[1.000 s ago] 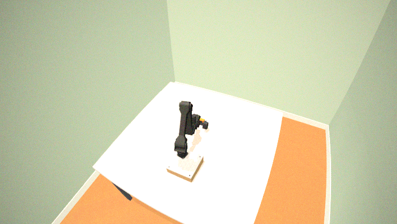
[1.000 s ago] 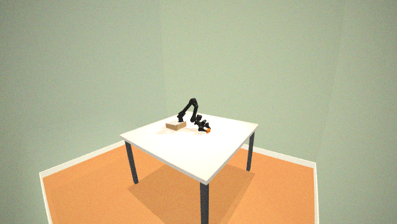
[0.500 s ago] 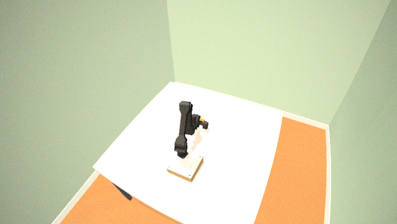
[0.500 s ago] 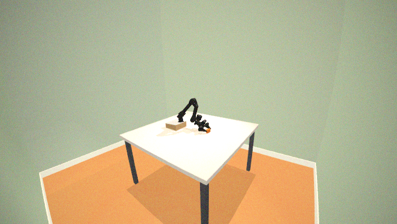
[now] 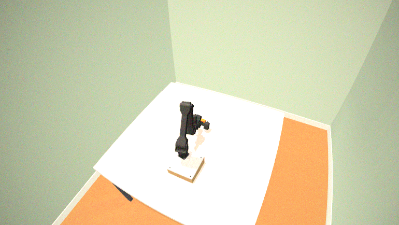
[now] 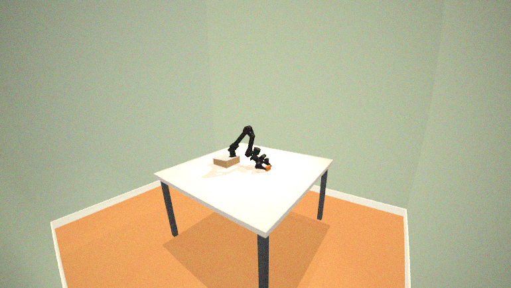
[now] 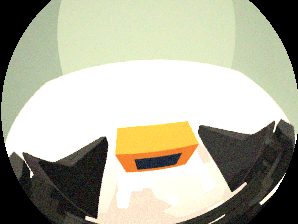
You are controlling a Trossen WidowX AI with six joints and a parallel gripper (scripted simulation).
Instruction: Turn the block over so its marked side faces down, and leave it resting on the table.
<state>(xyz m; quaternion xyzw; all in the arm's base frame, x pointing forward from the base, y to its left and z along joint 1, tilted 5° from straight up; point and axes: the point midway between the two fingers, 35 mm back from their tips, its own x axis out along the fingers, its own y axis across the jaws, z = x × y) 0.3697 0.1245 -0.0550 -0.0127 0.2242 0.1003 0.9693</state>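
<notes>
The orange block (image 5: 203,120) (image 6: 267,166) (image 7: 157,139) sits low on the white table (image 5: 240,156) (image 6: 250,200) (image 7: 153,86). In the wrist view its dark marked face (image 7: 158,161) is turned toward the camera, with a plain orange face on top. My gripper (image 5: 205,124) (image 6: 265,165) (image 7: 154,136) is open, its fingers standing wide on either side of the block and clear of its sides. In the top and exterior views the block is very small and partly hidden by the fingers.
The arm's wooden base plate (image 5: 193,167) (image 6: 225,161) stands on the table behind the gripper. Pale green walls stand beyond the table's far edges, and the orange floor (image 5: 301,173) lies below.
</notes>
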